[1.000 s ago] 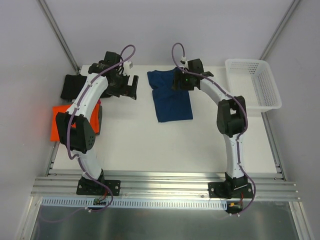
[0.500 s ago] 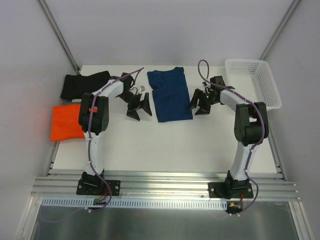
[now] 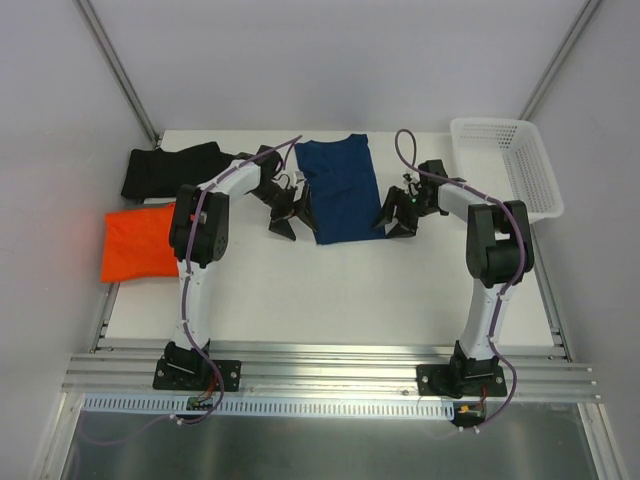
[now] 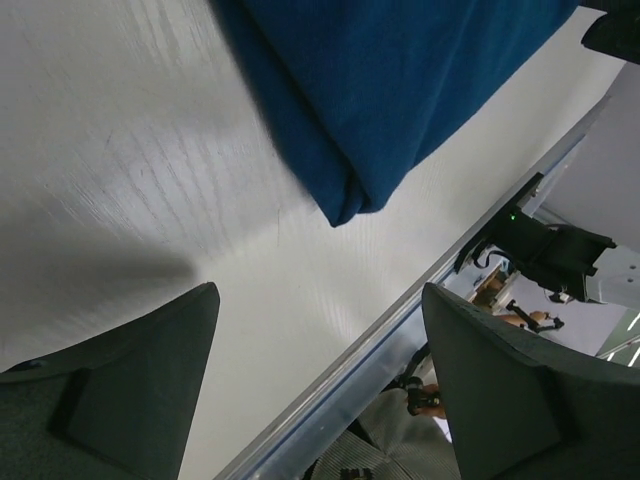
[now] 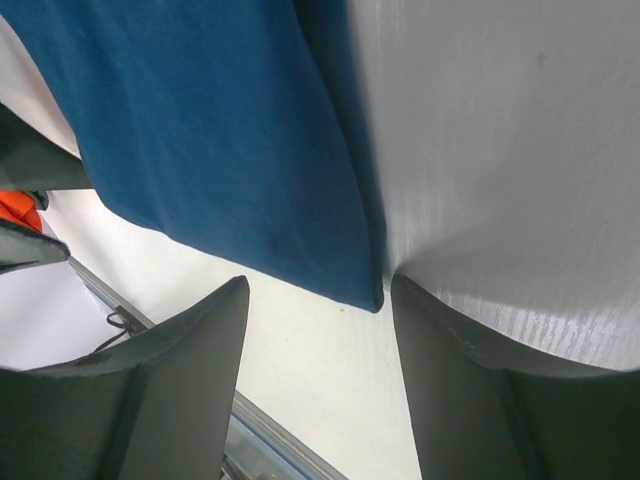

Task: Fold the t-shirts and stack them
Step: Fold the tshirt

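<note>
Right now the navy blue t-shirt (image 3: 342,190) lies flat on the white surface (image 3: 330,290). It looks folded into a long, thin shape already. The left claw (image 3: 292,222) sits low, just beside the shirt's left edge and near its near left corner. The right claw (image 3: 396,225) sits just beside the right edge, near the near right corner. Both claws are spread apart and have nothing in them. From the left wrist, the shirt's corner shows ahead of the two grey fingers (image 4: 130,390), not between them yet, and bare surface lies under the gap. From the right wrist, the other corner sits right at the mouth of the gap between that claw's fingers (image 5: 480,380). I think the claws are set one on each side so they can pinch both near corners together and bring that end over for the next fold. Two grips at once should stop the soft cloth from sagging or going crooked. The orange t-shirt (image 3: 138,243) lies well to the left of the navy shirt, level with its near end. The black t-shirt (image 3: 170,168) is also to the left, level with its far end. Both seem to be waiting their turn, out of the way. A white basket (image 3: 540,165) stands to the navy shirt's right.
</note>
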### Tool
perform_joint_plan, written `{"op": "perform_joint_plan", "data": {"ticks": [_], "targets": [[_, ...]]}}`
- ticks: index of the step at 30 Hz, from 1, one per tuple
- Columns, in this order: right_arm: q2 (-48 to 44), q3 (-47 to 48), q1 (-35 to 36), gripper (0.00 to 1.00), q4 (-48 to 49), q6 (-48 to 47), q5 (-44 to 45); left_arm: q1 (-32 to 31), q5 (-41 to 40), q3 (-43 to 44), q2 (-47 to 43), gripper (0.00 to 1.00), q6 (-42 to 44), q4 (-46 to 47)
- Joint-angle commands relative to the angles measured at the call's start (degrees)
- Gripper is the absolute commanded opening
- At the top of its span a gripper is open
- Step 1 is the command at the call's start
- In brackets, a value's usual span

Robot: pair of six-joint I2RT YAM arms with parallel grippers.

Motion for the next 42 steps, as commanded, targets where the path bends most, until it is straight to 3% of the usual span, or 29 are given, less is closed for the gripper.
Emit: {"op": "perform_joint_plan", "data": {"ticks": [1, 10, 17, 22, 24, 25, 26, 33, 42], "targets": [[-1.5, -1.7, -0.8, 0.62, -1.2, -0.5, -0.5, -0.9, 2.0, 2.3, 1.3, 0.82, -1.3, 0.2], [-0.1, -2.2, -0.9, 0.42, 0.3, -0.2, -1.6, -4.0, 1.8, 3.9, 4.0, 0.79, -2.0, 0.8], [0.2, -2.1, -0.9, 0.39, 1.5, 0.0, -1.3, -5.2, 1.8, 5.7, 6.4, 0.68, -1.9, 1.3], [1.3, -1.1, -0.8, 0.23, 2.1, 0.0, -1.6, -5.5, 1.9, 5.2, 6.2, 0.42, -2.1, 1.4], [1.4, -0.8, -0.8, 0.12, 2.2, -0.1, -1.4, -5.5, 2.0, 5.0, 6.1, 0.25, -2.1, 1.5], [1.4, -0.7, -0.8, 0.07, 2.1, -0.1, -1.2, -5.5, 1.9, 4.8, 6.1, 0.05, -2.0, 1.4], [1.4, -0.6, -0.8, 0.02, 2.1, -0.1, -1.1, -5.5, 1.7, 4.7, 6.0, 0.02, -2.1, 1.4], [-0.2, -1.4, -0.8, 0.01, 1.3, 0.1, -1.5, -5.1, 2.1, 3.1, 3.9, 0.0, -1.4, 1.3], [-8.6, -2.9, -0.9, 0.01, -2.2, 2.4, -4.4, -0.7, 2.7, -3.3, -6.3, 0.0, 1.5, -1.5]]}}
